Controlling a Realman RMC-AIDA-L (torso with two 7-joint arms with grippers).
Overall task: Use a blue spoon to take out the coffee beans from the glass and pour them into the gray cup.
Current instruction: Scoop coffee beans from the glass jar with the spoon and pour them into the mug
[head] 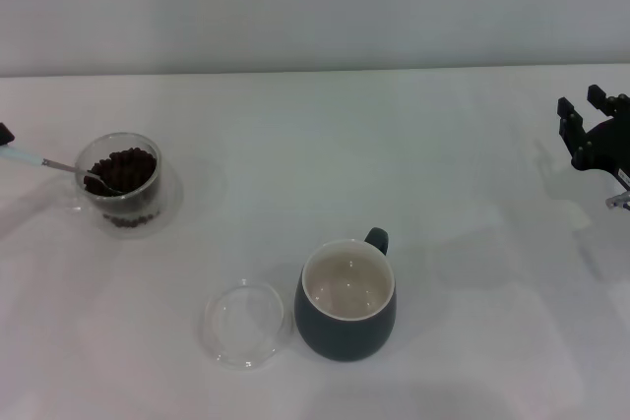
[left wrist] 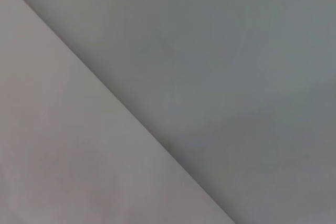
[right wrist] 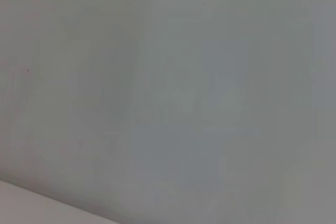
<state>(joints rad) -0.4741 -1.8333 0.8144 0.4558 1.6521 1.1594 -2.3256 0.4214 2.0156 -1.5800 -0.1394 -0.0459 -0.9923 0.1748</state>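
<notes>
The glass (head: 120,182) stands at the table's left and holds a heap of dark coffee beans (head: 126,170). The blue spoon (head: 59,165) slants into it, its metal bowl among the beans and its pale handle running off the picture's left edge. Only a black tip of my left gripper (head: 4,134) shows there, right at the handle's end, gripping it. The gray cup (head: 346,302) stands near the front middle, its cream inside empty and its handle pointing away. My right gripper (head: 581,105) hangs parked at the far right, open. Both wrist views show only blank surfaces.
A flat round clear glass dish (head: 244,323) lies on the table just left of the gray cup. The white table (head: 315,145) ends at a pale wall along the back.
</notes>
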